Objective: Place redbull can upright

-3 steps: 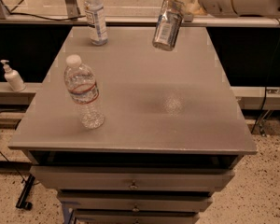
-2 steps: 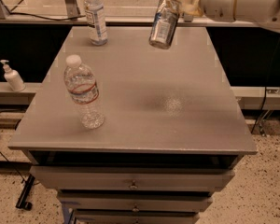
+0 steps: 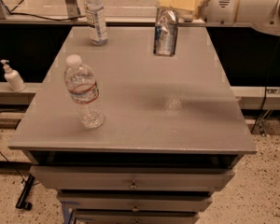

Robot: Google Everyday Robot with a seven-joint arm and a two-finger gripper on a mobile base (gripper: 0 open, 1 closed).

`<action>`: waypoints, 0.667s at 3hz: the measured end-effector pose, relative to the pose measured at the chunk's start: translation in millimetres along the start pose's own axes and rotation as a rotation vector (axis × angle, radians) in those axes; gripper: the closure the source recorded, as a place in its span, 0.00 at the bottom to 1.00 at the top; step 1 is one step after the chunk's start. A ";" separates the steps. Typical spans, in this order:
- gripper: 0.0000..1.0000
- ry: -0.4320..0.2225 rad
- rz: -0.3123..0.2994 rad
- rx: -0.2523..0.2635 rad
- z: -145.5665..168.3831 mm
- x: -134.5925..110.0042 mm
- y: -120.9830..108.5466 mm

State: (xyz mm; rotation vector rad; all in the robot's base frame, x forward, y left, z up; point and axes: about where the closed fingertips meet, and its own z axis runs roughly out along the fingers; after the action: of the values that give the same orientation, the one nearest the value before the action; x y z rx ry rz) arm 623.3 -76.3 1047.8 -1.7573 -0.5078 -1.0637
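Toward the front-left corner of the surface (image 3: 200,125), upright: a clear water bottle (image 3: 84,92). Off the left edge, on a lower ledge: a soap dispenser (image 3: 11,76). At the far-left corner, upright: a second water bottle (image 3: 95,17). Over the far edge, right of middle: the redbull can (image 3: 165,34), near upright, top clenched in the pincer (image 3: 173,3) reaching in from the right; base contact with the surface unclear.

Near water bottle (image 3: 84,94), far water bottle (image 3: 96,17), grey table (image 3: 186,125), soap dispenser (image 3: 11,77)
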 end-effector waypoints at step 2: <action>1.00 -0.016 -0.064 0.121 3.6 -0.5 -9.6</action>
State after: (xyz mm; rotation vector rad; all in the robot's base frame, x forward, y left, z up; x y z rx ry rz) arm 617.6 -68.9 1051.9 -1.6541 -0.6293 -1.0425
